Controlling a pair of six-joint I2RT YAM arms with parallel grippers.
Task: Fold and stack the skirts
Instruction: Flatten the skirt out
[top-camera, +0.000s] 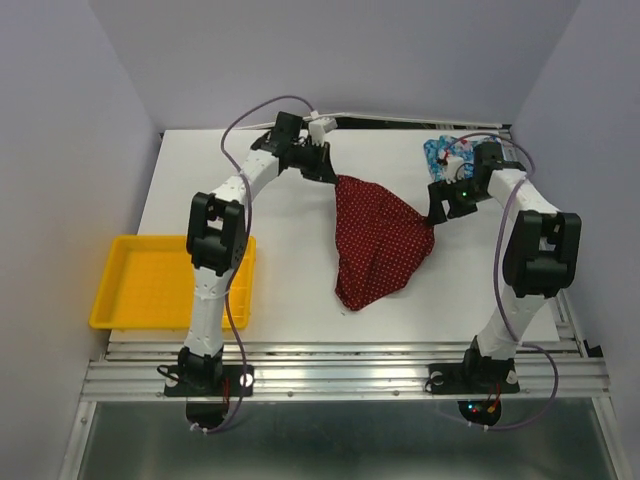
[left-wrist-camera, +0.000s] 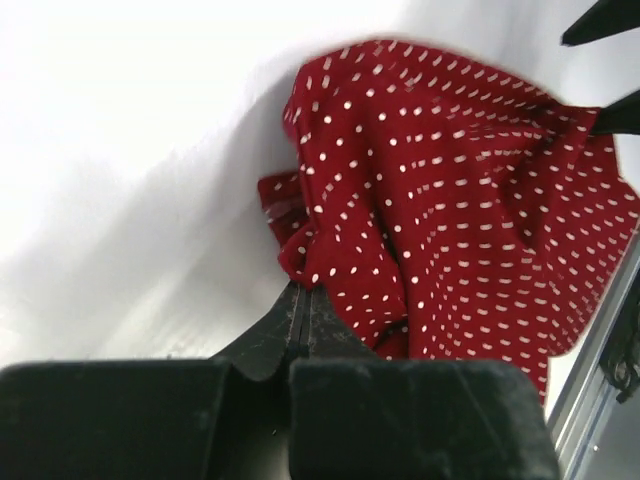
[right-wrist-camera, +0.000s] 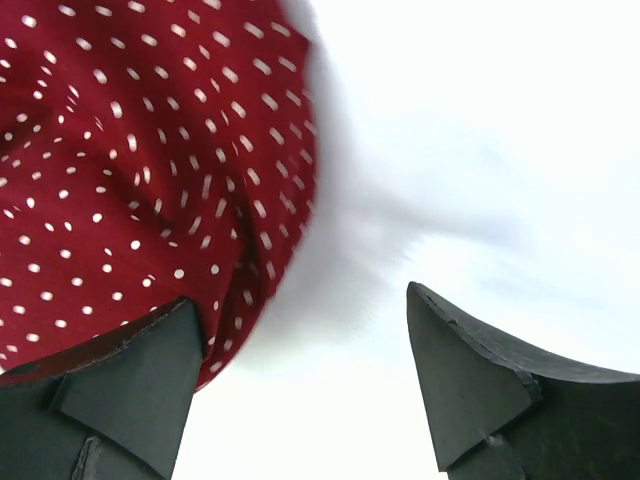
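Observation:
The dark red skirt (top-camera: 378, 245) with tiny white dots lies bunched in the middle of the white table, narrowing toward the near edge. My left gripper (top-camera: 330, 176) is at its far left corner. In the left wrist view the jaws are pressed together on the cloth's edge (left-wrist-camera: 298, 290), with the red skirt (left-wrist-camera: 470, 220) spread beyond them. My right gripper (top-camera: 435, 214) stands open at the skirt's right corner. In the right wrist view the red skirt (right-wrist-camera: 130, 170) reaches only the left finger (right-wrist-camera: 150, 380), and white table shows between the fingers. The blue floral skirt (top-camera: 438, 152) lies at the back right, partly behind the right arm.
A yellow plastic tray (top-camera: 140, 285) sits at the near left of the table, with the left arm crossing its right side. Grey walls close in on three sides. A metal rail (top-camera: 340, 375) runs along the near edge.

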